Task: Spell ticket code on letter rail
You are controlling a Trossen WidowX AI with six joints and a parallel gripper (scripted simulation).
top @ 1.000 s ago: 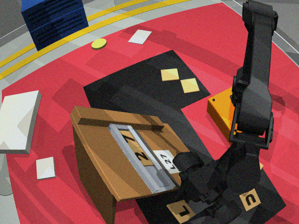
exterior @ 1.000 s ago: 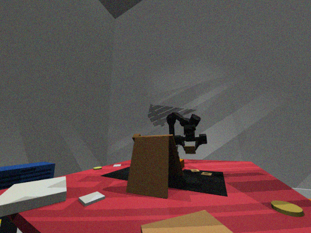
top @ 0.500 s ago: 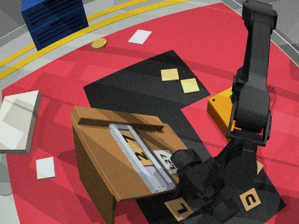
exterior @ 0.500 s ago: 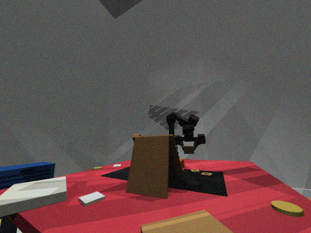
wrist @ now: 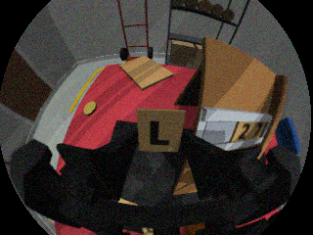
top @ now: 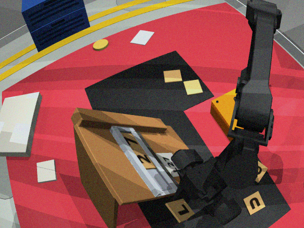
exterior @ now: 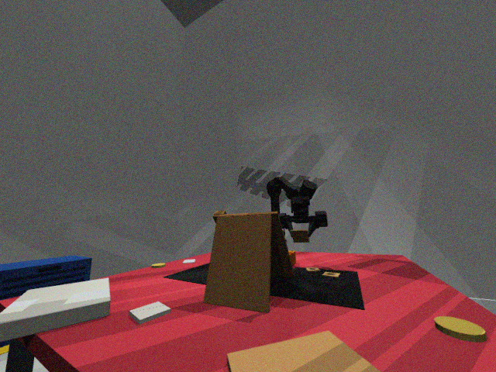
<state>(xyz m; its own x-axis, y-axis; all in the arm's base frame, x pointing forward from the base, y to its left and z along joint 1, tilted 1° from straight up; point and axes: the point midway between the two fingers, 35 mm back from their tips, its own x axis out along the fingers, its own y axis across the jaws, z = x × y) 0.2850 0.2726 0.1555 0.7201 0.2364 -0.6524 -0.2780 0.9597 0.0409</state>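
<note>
You've got 2 of 3 tiles in, by my read. The ticket (top: pixel 169 164) on the board (top: pixel 98 156) (exterior: pixel 240 260) (wrist: pixel 235 78) looks like L27, tho the arm crowds its edge in the top view. In the rail (top: pixel 137 169) (wrist: pixel 215 146), the 7 tile (top: pixel 130 140) (wrist: pixel 259 131) sits at the far end w/ the 2 tile (top: pixel 146 160) (wrist: pixel 243 131) right beside it, so "27" reads OK L to R. The slot left of the 2, toward the open end, has no tile in it.

Your fingers (top: pixel 183 196) (exterior: pixel 300 232) are pinching the L tile (top: pixel 180 210) (exterior: pixel 300 235) (wrist: pixel 160 130), held up off the desk (top: pixel 73 196) (exterior: pixel 180 340) (wrist: pixel 122 93) just outside the rail's open end, not in it yet. In the wrist view the L is upright & facing you.

Left to do, I'd say: line the L up w/ the channel, slide it in, push til it meets the 2, let go, back off. Watch the tilt; a skewed tile could jam on the rail lip or slip out.

Spares: the U-like tile (top: pixel 254 203) and a half-hidden tile (top: pixel 261 170) lie on the dark mat (top: pixel 274 194) (exterior: pixel 320 290); prob. not needed, so leave 'em. Nothing of the code's set looks to be off the desk.
</note>
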